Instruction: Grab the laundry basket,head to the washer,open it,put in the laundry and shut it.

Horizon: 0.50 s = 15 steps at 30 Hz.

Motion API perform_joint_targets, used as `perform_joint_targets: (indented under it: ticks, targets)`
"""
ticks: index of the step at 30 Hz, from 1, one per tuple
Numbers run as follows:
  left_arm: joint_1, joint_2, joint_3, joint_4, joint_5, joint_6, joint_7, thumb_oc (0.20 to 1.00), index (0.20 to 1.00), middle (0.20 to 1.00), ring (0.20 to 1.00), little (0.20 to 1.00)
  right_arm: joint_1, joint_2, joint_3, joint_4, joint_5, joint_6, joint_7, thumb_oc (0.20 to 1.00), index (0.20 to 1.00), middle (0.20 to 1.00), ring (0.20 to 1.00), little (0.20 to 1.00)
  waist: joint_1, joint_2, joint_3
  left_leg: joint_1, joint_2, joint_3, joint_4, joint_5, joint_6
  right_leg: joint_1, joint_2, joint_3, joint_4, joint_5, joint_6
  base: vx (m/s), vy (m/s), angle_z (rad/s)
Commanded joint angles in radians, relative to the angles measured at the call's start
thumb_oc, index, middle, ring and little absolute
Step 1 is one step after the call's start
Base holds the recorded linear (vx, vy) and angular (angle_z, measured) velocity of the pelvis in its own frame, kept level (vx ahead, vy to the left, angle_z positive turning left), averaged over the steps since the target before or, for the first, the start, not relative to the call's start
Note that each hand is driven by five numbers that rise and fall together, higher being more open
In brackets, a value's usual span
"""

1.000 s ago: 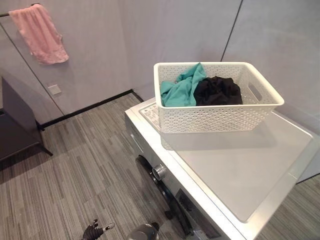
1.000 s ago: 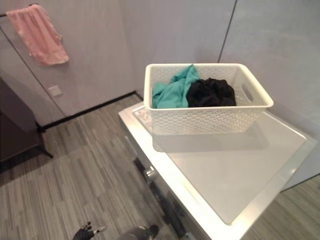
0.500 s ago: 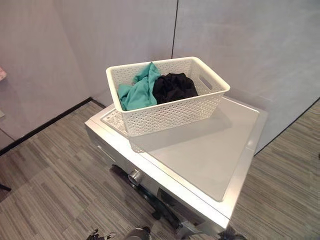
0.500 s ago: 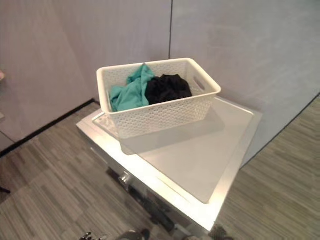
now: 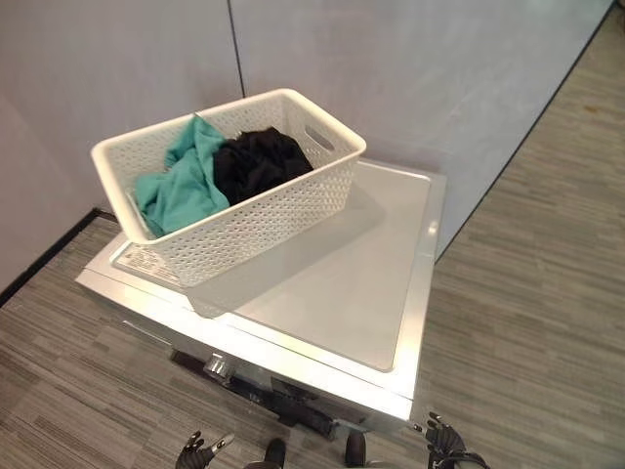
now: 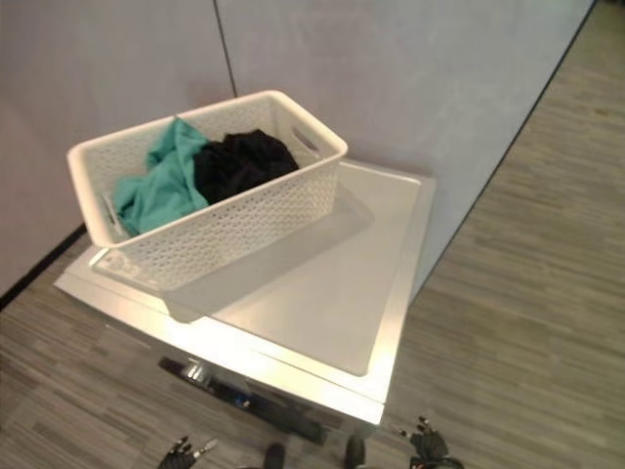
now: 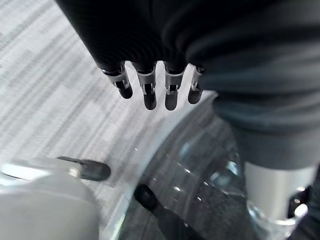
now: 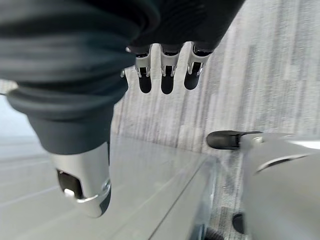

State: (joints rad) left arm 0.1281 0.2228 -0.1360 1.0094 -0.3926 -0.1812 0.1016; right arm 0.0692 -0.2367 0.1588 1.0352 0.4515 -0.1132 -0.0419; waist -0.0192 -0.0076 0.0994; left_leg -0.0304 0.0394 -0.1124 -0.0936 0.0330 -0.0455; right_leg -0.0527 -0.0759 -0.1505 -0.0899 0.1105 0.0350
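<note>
- You have the white perforated plastic laundry basket (image 5: 234, 200) sitting on the flat grey top of the silver front-loading washer (image 5: 332, 283), towards its far left part, set at an angle to the top's edges.
- In the basket you can see a teal cloth (image 5: 181, 186) on the left and a black garment (image 5: 259, 161) touching it on the right.
- Your left hand (image 5: 200, 451) hangs low in front of the washer, fingers (image 7: 149, 92) straight and relaxed, holding nothing.
- Your right hand (image 5: 444, 445) hangs by the washer's near right corner, fingers (image 8: 167, 75) loose and apart, empty too.
- Both hands are well apart from the basket, over grey striped plank flooring (image 5: 527, 293).
</note>
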Motion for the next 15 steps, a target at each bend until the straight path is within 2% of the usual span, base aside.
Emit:
perform_joint_targets:
  ticks: [1, 15]
  targets:
    - [-0.054, 0.012, -0.004, -0.032, -0.026, -0.054, 0.008, 1.0, 1.0, 1.0, 1.0, 1.0, -0.036, -0.028, -0.016, -0.018, 0.056, -0.047, -0.018, 1.0, 1.0, 1.0, 1.0, 1.0, -0.016, -0.004, 0.071, 0.025, 0.013, 0.065, 0.006, -0.089, 0.014, 0.033, -0.1, 0.066, 0.003, -0.083, 0.071, -0.02, -0.058, -0.06]
    - [-0.054, 0.005, -0.023, 0.034, -0.013, -0.054, 0.012, 1.0, 1.0, 1.0, 1.0, 1.0, -0.044, -0.02, -0.035, 0.109, 0.028, -0.045, -0.074, 1.0, 1.0, 1.0, 1.0, 1.0, -0.022, 0.013, 0.072, 0.046, 0.048, 0.051, 0.006, -0.068, -0.013, 0.07, -0.048, 0.081, 0.003, -0.118, 0.045, -0.01, -0.066, 0.01]
